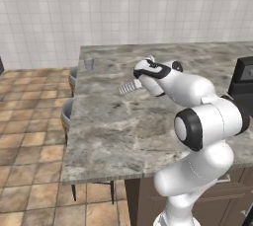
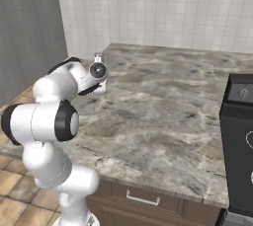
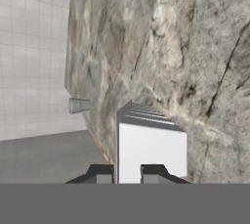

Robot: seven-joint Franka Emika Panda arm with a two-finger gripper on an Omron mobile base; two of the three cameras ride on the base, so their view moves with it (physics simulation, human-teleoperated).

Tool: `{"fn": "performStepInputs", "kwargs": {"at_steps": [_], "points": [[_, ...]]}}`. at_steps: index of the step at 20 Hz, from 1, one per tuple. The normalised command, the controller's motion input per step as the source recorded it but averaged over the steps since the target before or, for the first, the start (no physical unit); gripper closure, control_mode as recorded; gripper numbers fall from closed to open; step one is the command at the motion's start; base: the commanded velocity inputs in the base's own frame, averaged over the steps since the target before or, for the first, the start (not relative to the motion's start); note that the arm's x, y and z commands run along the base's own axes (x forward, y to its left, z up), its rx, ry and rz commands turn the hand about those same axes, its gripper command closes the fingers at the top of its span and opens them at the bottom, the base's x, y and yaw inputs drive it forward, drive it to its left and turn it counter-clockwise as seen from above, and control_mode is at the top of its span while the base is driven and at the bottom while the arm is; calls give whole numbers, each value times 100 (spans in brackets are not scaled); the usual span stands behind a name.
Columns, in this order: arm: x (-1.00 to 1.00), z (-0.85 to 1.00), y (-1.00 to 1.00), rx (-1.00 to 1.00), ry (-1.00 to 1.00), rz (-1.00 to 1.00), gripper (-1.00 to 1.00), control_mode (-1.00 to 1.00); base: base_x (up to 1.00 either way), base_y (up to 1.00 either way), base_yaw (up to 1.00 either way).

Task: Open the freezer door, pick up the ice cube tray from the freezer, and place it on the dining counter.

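**Tray pinched in the jaws above the dining counter**

The arm is reaching out over the dining counter (image 1: pixel 123 131), its hand hanging above the marbled top toward the counter's left edge, partway between the near edge and the far wall edge. In the left base view the gripper (image 1: pixel 140 85) is pointing out to the left of the wrist, and the ice cube tray (image 1: pixel 128 88) is sticking out from it as a small pale ribbed slab, tilted, one end at the fingers and the other end free. Whether the tray is touching the stone or hanging just above it cannot be told from this angle.

In the hand view the tray (image 3: pixel 151 147) is sitting directly between the two dark finger tips (image 3: pixel 101 173), running straight away from the gripper (image 3: pixel 128 173) along its line of sight. The jaws are drawn nearly together and are pinching the tray's near end, one tip on each side. The tray's flat pale face is turned to the camera, with its ribbed cell edges showing at the far end.

A small grey cup (image 1: pixel 89 62) is standing near the counter's far left corner, well apart from the tray. In the right base view the wrist is hiding the gripper, and a dark appliance (image 2: pixel 239 141) is standing at the counter's right side.
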Motion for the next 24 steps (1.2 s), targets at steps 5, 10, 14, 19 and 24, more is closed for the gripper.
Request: {"fn": "performStepInputs", "kwargs": {"at_steps": [5,10,14,19,24], "points": [[27,-49,4,0,0,0,100,-100,0,0,0],[10,-42,2,0,0,0,100,-100,0,0,0],[0,-40,0,0,0,0,100,-100,0,0,0],[0,-47,0,0,0,0,100,-100,0,0,0],[0,-38,0,0,0,0,100,-100,0,0,0]]}}
